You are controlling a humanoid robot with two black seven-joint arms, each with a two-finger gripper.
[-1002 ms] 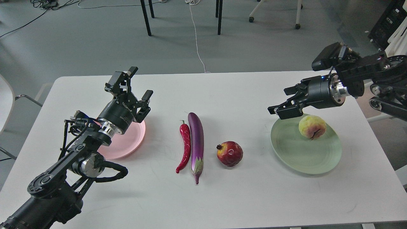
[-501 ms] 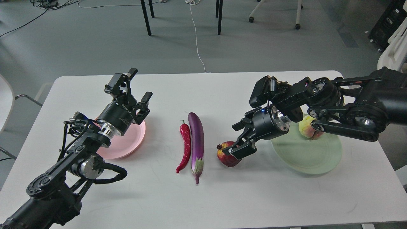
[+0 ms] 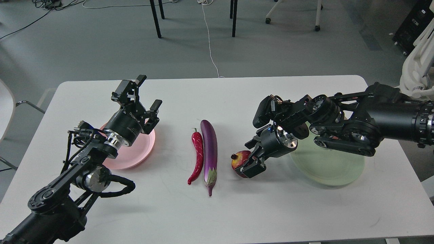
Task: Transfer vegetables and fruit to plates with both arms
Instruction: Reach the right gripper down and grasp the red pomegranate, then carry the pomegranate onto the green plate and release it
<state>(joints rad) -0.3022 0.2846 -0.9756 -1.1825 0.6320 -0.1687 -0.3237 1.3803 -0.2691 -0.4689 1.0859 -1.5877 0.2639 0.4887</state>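
Observation:
The dark red pomegranate [image 3: 238, 161] lies on the white table [image 3: 237, 210] right of centre. My right gripper [image 3: 251, 158] is down at it, jaws spread on its right side, covering part of it. The pale green plate [image 3: 329, 169] lies behind this arm; the peach is hidden by the arm. The red chili [image 3: 197, 156] and the purple eggplant [image 3: 210, 149] lie side by side at the centre. My left gripper [image 3: 148, 93] is open and empty above the far edge of the pink plate [image 3: 135, 156].
Chair and table legs and a white cable [image 3: 210, 44] are on the grey floor beyond the table's far edge. A white machine part [image 3: 417, 71] stands at the right edge. A chair edge shows at far left.
My right arm has swung from above the green plate leftward and down to the pomegranate, now covering the peach. My left arm has barely moved.

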